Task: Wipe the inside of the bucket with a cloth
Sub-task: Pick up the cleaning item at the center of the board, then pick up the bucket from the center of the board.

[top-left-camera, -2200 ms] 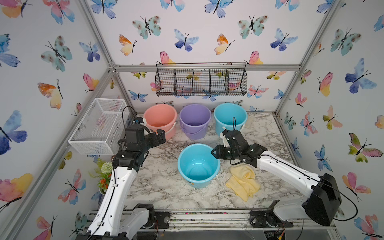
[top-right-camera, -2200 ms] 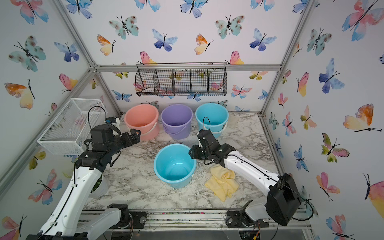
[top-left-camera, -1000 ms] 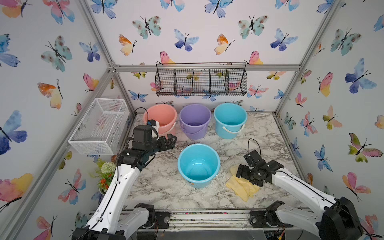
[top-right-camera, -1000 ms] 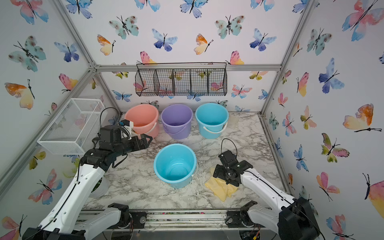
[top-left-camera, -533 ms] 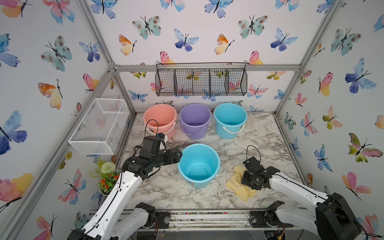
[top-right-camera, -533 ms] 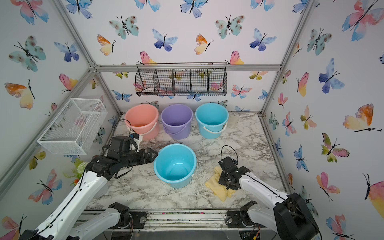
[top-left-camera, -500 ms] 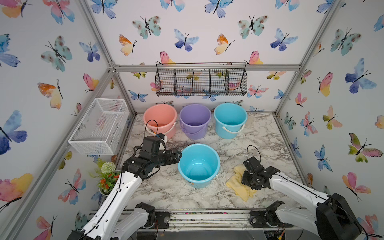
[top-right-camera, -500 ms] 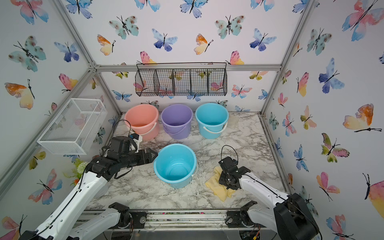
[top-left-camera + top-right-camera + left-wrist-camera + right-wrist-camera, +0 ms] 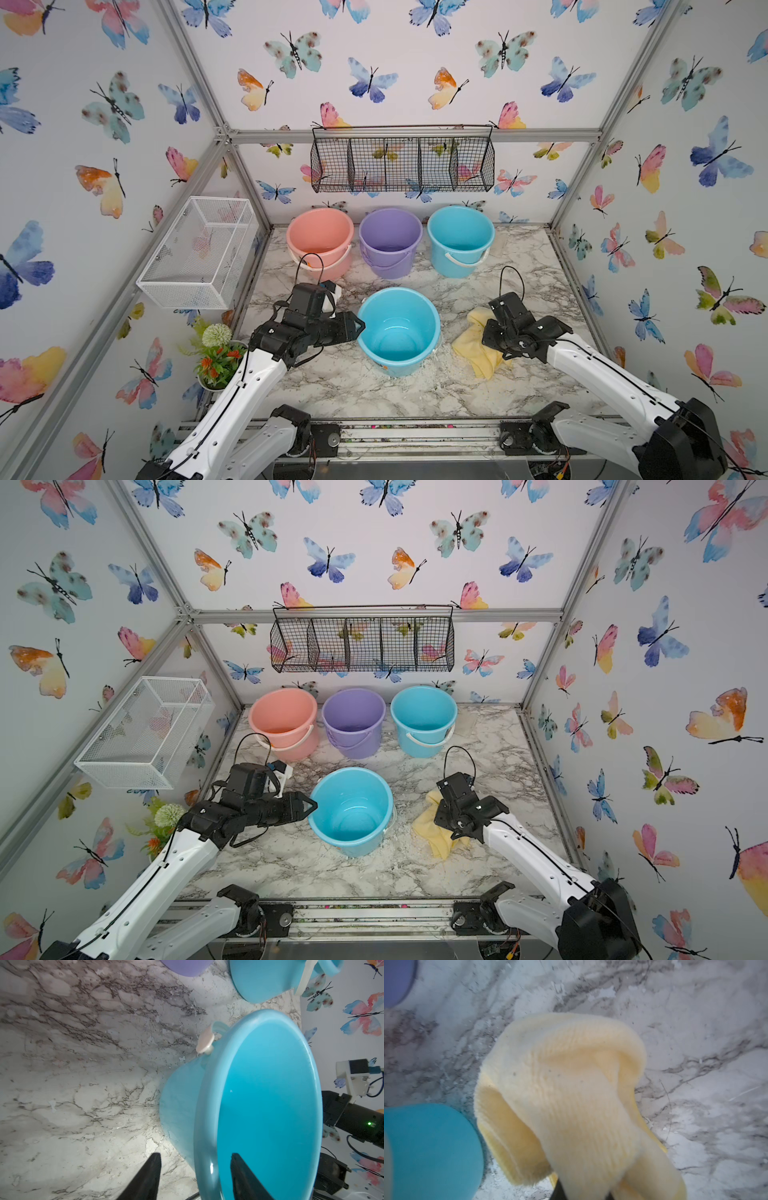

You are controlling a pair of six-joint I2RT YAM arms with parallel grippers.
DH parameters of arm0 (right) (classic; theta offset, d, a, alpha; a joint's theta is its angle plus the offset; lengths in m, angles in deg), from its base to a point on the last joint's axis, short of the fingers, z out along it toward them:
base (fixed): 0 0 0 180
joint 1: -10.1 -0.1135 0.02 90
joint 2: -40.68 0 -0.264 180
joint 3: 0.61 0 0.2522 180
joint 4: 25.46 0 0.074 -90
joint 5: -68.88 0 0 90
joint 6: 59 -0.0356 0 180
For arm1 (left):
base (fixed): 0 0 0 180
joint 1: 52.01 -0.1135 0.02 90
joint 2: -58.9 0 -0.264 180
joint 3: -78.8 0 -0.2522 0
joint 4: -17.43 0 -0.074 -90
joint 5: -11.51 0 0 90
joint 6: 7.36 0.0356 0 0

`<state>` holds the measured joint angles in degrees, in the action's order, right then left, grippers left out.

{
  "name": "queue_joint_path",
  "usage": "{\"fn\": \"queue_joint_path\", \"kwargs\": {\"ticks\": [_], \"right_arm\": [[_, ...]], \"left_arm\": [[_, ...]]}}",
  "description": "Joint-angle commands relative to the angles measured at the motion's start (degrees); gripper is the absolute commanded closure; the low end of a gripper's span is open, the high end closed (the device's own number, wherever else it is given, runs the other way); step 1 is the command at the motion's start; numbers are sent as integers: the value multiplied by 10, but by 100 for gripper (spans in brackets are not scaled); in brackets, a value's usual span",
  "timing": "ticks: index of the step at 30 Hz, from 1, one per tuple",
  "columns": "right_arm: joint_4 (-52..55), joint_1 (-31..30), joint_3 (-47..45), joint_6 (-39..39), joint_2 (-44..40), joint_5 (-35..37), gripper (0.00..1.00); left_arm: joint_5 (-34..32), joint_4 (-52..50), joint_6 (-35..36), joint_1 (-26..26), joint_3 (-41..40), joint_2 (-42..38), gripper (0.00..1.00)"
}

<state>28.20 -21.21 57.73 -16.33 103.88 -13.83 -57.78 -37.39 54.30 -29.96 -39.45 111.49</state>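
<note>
Left wrist view: the left gripper (image 9: 195, 1155) is straddling the bucket (image 9: 268, 1095) rim, jaws apart, while the right gripper (image 9: 584, 1194) is clamping shut on the cloth (image 9: 560, 1084).

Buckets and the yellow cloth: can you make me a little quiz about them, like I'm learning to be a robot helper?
1. True or false: the cloth is lying inside the front blue bucket.
2. Which pincer is shut on the cloth? A) the left pincer B) the right pincer C) neither
3. Fill the gap: the left pincer is open and straddles the front blue bucket's ____.

Key
1. False: the cloth is outside, beside the bucket.
2. B
3. rim
</note>
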Motion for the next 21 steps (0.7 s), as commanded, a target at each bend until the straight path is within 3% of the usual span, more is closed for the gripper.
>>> {"fn": "queue_joint_path", "kwargs": {"ticks": [1, 11, 15, 21], "right_arm": [[53, 3, 68, 28, -11, 13, 97], [101, -5, 283, 78, 21, -92, 98], [94, -51, 361, 74, 49, -122, 98], [61, -171, 435, 63, 112, -109, 98]], "left_arm": [[20, 11, 6, 4, -5, 1, 54], [50, 46, -1, 4, -13, 12, 88], [51, 48, -1, 4, -6, 17, 99], [55, 44, -5, 6, 13, 27, 100]]}}
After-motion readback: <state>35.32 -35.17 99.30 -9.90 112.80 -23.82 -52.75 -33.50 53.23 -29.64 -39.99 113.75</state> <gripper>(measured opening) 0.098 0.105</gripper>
